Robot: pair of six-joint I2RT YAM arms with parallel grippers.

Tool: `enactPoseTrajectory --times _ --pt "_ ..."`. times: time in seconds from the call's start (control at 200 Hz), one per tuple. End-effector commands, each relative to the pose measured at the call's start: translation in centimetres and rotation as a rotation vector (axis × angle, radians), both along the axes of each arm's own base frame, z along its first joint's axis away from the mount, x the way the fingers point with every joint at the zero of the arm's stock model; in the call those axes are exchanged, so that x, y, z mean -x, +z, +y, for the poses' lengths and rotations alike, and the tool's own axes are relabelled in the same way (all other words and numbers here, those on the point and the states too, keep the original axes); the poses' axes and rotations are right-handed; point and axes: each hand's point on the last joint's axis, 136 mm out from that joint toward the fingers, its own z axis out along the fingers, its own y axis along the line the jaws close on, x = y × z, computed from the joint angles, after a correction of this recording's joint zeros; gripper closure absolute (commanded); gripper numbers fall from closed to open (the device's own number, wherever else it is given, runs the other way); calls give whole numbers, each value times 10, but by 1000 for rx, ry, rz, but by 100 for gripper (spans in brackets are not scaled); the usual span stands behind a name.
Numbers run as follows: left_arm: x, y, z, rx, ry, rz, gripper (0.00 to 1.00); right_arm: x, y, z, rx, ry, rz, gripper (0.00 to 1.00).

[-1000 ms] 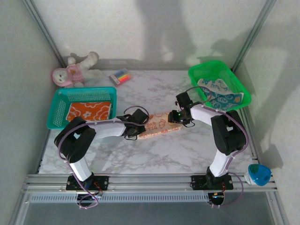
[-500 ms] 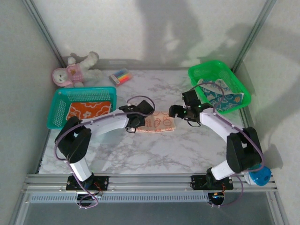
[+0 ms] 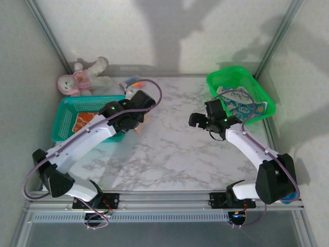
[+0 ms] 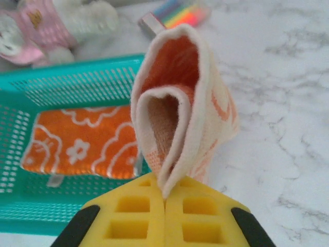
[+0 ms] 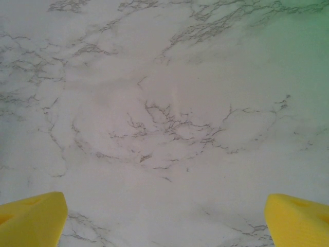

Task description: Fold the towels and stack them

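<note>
Folded peach towel [image 4: 180,103] sits pinched in the left end effector [image 4: 164,198].

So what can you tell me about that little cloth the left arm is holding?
The peach towel looks like thin, soft terry, pale peach with orange print and a cream hem. It is folded double and pinched at one end between the left arm's shut yellow fingers. It is held above the marble table, beside the teal basket.
</note>
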Motion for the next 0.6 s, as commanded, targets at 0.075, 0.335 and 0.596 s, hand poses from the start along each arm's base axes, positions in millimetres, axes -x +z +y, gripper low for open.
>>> enactPoseTrajectory --times 0.075,0.335,0.596 --pt "13 49 45 -190 42 -31 100 1 0 -4 15 -13 9 1" --pt "20 88 92 -257 156 -106 100 -2 -3 -2 21 -7 21 1" --pt "30 82 122 -302 222 -97 100 -3 -5 -2 23 -5 34 1"
